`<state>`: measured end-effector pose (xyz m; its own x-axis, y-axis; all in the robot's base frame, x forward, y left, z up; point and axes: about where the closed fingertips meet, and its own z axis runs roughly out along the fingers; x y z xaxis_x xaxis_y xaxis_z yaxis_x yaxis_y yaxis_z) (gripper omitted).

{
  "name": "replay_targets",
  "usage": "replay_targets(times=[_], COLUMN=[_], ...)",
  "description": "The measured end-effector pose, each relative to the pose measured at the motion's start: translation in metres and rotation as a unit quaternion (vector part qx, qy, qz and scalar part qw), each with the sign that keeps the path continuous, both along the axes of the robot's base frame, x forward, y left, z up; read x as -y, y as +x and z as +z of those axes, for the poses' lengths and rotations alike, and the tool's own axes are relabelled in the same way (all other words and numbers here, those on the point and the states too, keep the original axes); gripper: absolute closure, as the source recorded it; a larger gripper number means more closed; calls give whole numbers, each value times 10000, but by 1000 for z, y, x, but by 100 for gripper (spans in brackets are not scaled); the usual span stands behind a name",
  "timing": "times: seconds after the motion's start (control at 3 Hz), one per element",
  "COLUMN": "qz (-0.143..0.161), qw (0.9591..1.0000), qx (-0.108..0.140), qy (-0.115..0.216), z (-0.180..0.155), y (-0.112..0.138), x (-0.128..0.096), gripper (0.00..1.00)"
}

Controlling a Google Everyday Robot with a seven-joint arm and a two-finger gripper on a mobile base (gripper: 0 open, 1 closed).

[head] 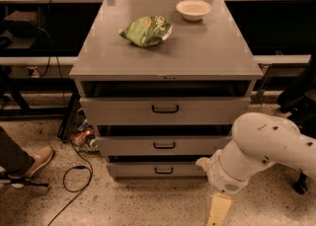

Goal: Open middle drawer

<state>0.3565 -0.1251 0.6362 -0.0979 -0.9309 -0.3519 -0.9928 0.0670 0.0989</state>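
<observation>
Bottom right near the floor, gripper (217,210) hanging under the white arm, how open cannot tell, middle drawer (128,146) up-left of it, apart, in the desk (207,57) front, untouched.
</observation>
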Motion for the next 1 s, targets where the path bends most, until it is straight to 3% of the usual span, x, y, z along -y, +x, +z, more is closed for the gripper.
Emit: replay_targets(times=[0.33,0.67,1.0], qz=[-141,-144,-165], qw=[9995,9995,9989], qx=[9,61,377], qy=[294,284,226], z=[-77,-79,-90], y=[35,39,60], x=[-8,-6,3], gripper=[0,0,0])
